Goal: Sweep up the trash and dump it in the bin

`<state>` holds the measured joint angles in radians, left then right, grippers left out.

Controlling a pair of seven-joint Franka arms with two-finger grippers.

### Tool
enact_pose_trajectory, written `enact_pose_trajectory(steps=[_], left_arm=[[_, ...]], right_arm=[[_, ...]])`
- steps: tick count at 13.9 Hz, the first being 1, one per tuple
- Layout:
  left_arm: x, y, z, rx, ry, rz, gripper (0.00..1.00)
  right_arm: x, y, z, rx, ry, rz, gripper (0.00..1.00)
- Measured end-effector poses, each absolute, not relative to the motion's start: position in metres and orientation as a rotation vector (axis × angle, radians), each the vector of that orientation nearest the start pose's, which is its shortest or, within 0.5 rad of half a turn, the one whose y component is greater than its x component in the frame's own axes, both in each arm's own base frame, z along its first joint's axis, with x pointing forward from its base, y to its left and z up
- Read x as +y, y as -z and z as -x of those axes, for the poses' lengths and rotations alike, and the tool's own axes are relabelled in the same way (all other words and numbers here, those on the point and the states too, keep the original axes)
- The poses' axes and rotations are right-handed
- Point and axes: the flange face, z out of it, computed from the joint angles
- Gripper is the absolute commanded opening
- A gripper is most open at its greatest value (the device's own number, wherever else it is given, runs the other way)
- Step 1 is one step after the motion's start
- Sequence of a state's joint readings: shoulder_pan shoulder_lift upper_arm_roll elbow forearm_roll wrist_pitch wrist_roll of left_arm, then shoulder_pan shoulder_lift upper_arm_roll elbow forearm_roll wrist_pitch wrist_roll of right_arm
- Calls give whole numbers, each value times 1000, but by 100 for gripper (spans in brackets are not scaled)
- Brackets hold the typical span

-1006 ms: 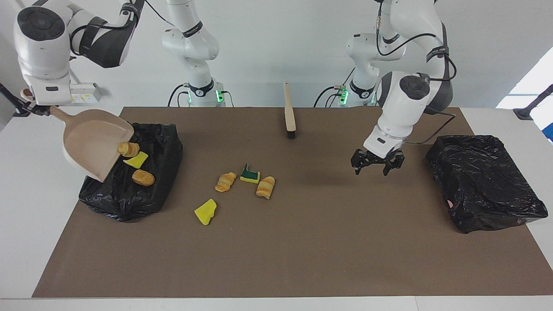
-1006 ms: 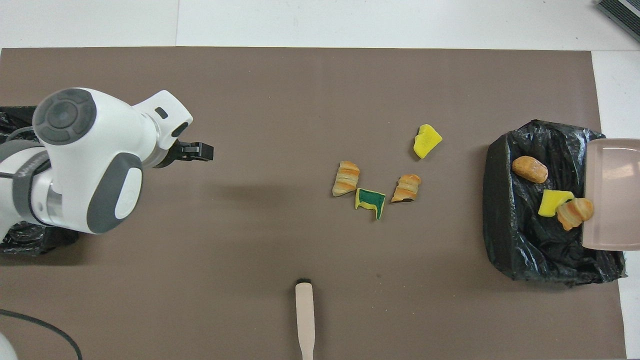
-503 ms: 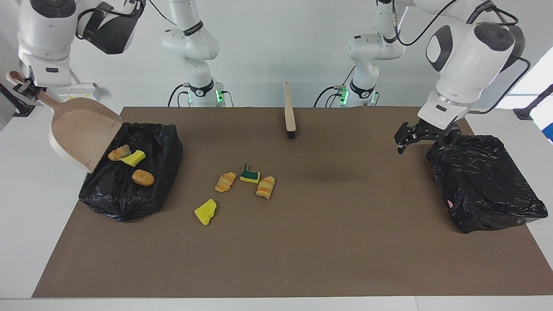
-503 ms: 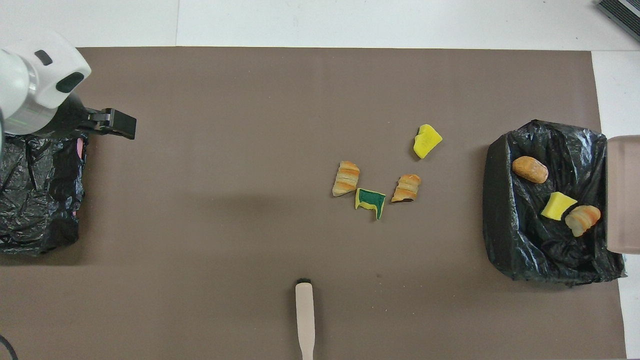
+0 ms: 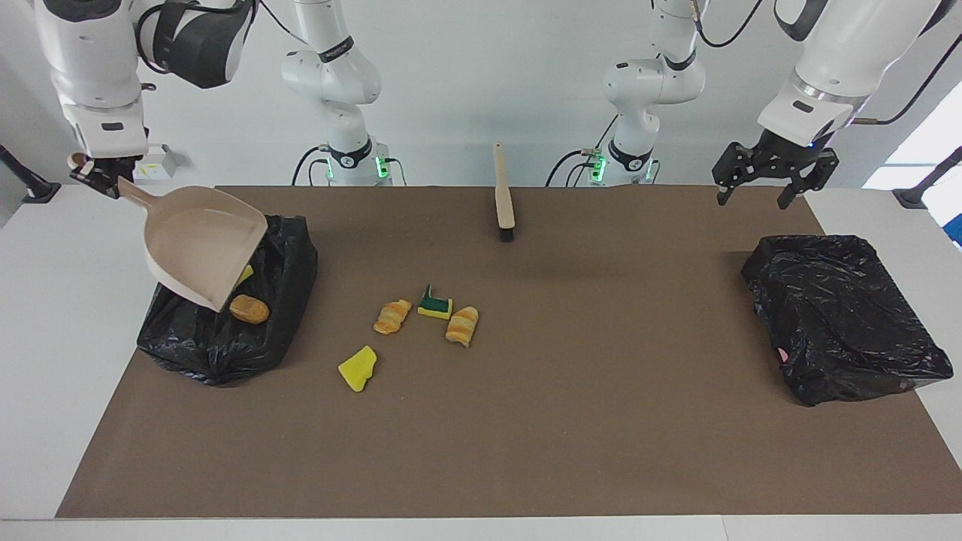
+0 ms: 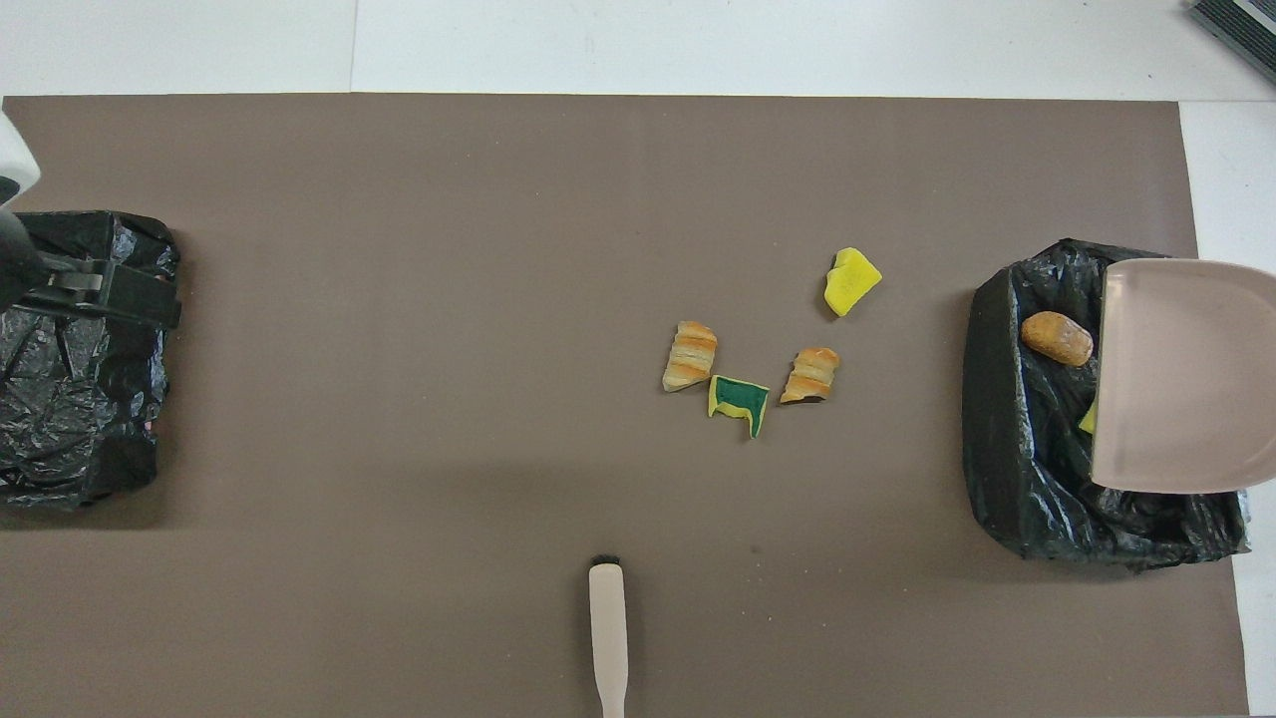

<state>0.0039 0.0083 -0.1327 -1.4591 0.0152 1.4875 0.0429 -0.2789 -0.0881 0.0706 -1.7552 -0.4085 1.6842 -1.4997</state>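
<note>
Under right pincer (image 5: 94, 174), clenched on dustpan (image 5: 201, 254) handle: bin (image 5: 282, 300) with dumped trash. Left pincer (image 5: 765, 174) released, idle above second bin (image 5: 842, 315). Four trash pieces (image 5: 391, 316) on tabletop (image 5: 571, 421), between pincers. Judged step: first load dumped. Next: lower dustpan, retrieve brush (image 5: 503, 199).
</note>
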Motion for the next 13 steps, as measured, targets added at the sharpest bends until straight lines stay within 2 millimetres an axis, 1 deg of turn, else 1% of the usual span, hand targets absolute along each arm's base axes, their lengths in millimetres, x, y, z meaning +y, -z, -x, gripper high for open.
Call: enact_pose_trajectory(steps=[1, 3, 5, 7, 8, 10, 11, 13], left_arm=[[-68, -670, -539, 265, 29, 3116, 100], [-66, -672, -538, 261, 31, 3115, 100], [-60, -671, -538, 243, 29, 3117, 100], [-49, -672, -539, 216, 31, 3119, 100], [-45, -673, -538, 207, 34, 3119, 100], [-37, -676, -537, 193, 33, 3120, 100], [-35, -676, -536, 198, 33, 3120, 100], [-27, -677, -534, 207, 24, 3120, 100]], right_arm=[[-137, -596, -517, -2091, -458, 2632, 0], [-110, -583, -524, -2106, -380, 2597, 0], [-80, -567, -530, -2035, -321, 2624, 0], [-52, -553, -541, -1996, -250, 2656, 0], [-34, -547, -547, -1972, -208, 2686, 0], [-1, -533, -560, -1886, -102, 2730, 0], [11, -524, -567, -1828, -55, 2747, 0], [27, -501, -581, -1711, 0, 2804, 0]])
